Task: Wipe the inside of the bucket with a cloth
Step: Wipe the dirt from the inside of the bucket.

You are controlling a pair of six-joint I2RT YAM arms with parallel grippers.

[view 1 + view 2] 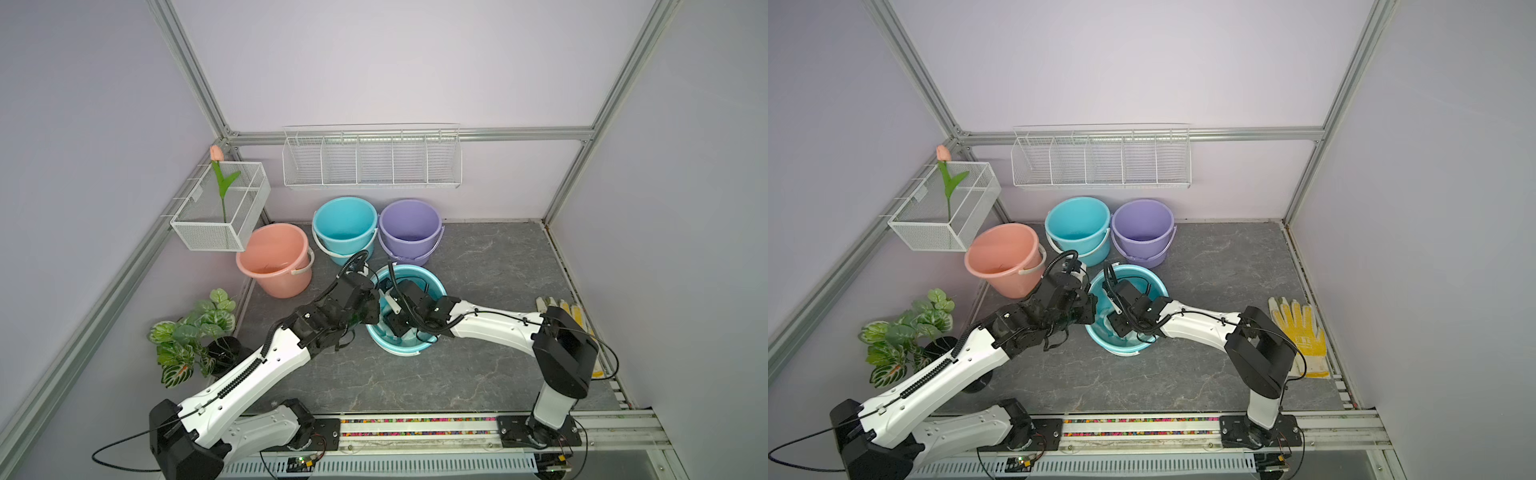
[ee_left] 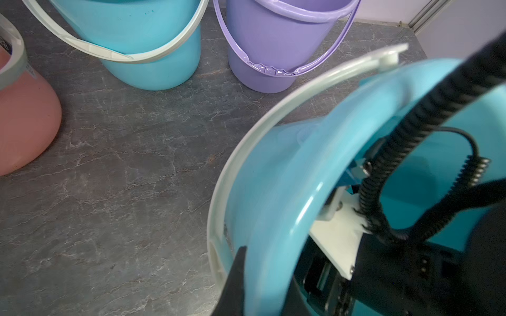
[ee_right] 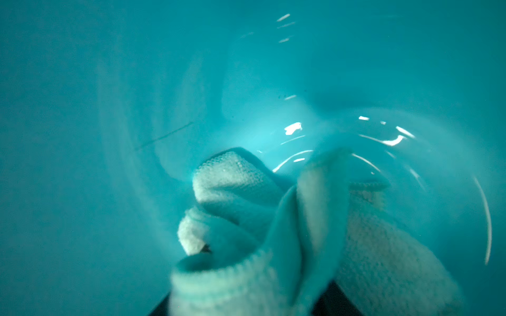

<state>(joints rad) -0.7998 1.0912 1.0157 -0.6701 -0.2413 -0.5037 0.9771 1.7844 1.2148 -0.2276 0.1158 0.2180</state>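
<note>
The teal bucket [image 1: 419, 271] [image 1: 1128, 348] stands tilted at the middle of the grey floor. My left gripper [image 1: 377, 305] [image 1: 1093, 308] is shut on its left rim. In the left wrist view one black finger [image 2: 236, 270] lies outside the bucket wall [image 2: 273, 191] and the other lies inside. My right arm reaches down into the bucket, with the right gripper [image 1: 395, 328] [image 1: 1118, 326] deep inside. In the right wrist view the pale mint cloth [image 3: 241, 186] is bunched up between the jaws against the bucket's inner wall [image 3: 109, 109]. The cloth covers only the fingertips of the right gripper [image 3: 246, 301].
Three more buckets stand behind: pink [image 1: 274, 257], teal [image 1: 345, 224] and purple [image 1: 409, 226]. A potted plant [image 1: 195, 332] is at the left, near the left arm. A yellow-and-white glove [image 1: 1300, 332] lies at the right edge. A wire basket [image 1: 220, 208] and a wire shelf [image 1: 372, 158] hang on the walls.
</note>
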